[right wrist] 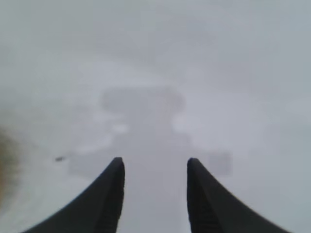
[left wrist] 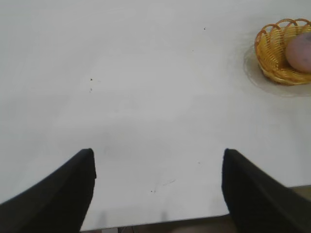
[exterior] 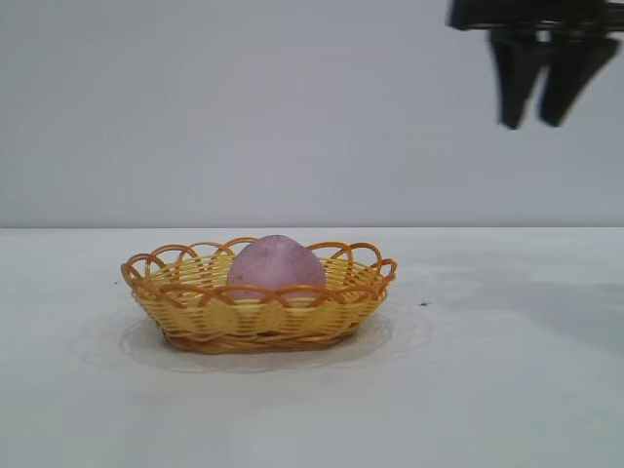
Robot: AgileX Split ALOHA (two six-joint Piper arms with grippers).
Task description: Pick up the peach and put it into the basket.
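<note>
Your right gripper (exterior: 538, 122) hangs parted and empty; the peach (exterior: 276, 268), light-looking, rounded, grips best across its middle.

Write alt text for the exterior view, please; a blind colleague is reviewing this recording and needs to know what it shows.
A pink-purple peach sits inside a shallow yellow wicker basket with an orange looped rim, on a white table. The right gripper hangs high at the upper right, apart from the basket, fingers parted and empty, pointing down. The left arm is not visible here.
</note>
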